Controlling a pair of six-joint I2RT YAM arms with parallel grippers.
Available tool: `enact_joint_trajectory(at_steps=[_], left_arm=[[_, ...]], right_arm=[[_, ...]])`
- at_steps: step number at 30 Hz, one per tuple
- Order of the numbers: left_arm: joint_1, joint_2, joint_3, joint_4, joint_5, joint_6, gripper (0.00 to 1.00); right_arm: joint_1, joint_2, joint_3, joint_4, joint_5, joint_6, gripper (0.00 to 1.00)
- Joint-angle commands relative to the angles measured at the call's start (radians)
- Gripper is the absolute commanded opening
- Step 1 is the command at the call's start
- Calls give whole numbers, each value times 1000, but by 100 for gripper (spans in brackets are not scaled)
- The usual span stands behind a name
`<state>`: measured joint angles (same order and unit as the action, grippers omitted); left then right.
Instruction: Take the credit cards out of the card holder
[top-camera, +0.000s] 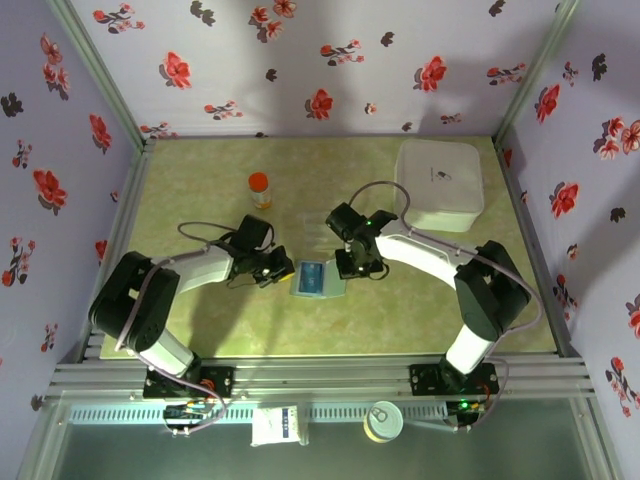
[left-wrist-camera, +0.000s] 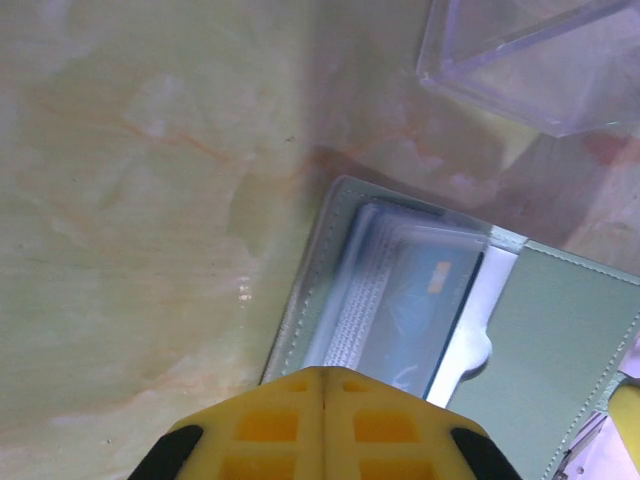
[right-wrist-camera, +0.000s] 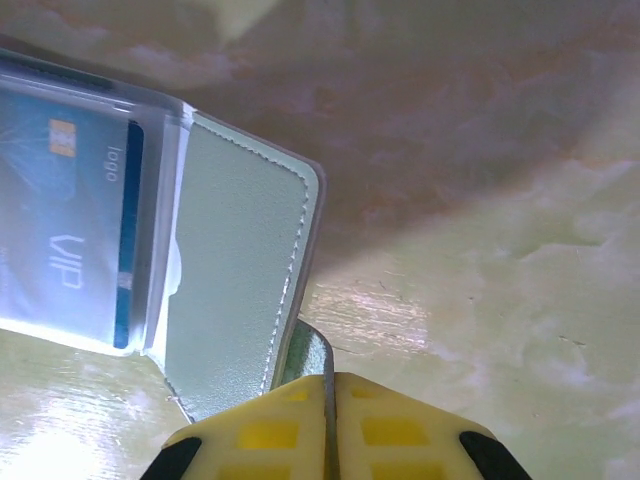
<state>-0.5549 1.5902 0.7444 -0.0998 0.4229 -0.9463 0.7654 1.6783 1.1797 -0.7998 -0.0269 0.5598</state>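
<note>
Holder: the holder (top-camera: 334, 285) is lying open and flat on the tabletop (top-camera: 200, 320), near the front middle, between the two pincers; its two pale panels are facing up.
Card: a blue card (top-camera: 312, 277) is sitting in the holder's left panel behind a clear window; the right wrist view is showing a chip and the word VIP on the card (right-wrist-camera: 70, 210), and the left wrist view is showing the card (left-wrist-camera: 420, 300) blurred under that window.
Left pincer: the left pincer (top-camera: 283, 268) is resting at the holder's left edge; its yellow fingers (left-wrist-camera: 270, 430) are pressed together, and the edge of the holder (left-wrist-camera: 560, 340) is running under them, so whether it is pinched cannot be told.
Right pincer: the right pincer (top-camera: 352, 262) is sitting at the holder's right edge; its fingers (right-wrist-camera: 260, 435) are pressed together and appear to be pinching a lifted corner of the holder (right-wrist-camera: 240, 250).
Clear tray: a clear plastic tray is lying just beyond the holder.
Box: a white box (top-camera: 440, 185) is standing at the far right.
Bottle: an orange-capped bottle (top-camera: 259, 188) is standing upright behind the left pincer.
</note>
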Motion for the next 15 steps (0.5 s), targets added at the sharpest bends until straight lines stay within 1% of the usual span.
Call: enact_joint_trajectory(at_steps=[1, 10, 15], left_arm=[[-6, 26, 24, 6, 12, 12, 4], [-5, 42, 26, -10, 13, 23, 3], [-5, 15, 19, -53, -10, 31, 2]], right_arm=[[-14, 3, -25, 25, 22, 2, 9], [-20, 52, -46, 80, 12, -19, 8], [-21, 72, -57, 125, -18, -18, 9]])
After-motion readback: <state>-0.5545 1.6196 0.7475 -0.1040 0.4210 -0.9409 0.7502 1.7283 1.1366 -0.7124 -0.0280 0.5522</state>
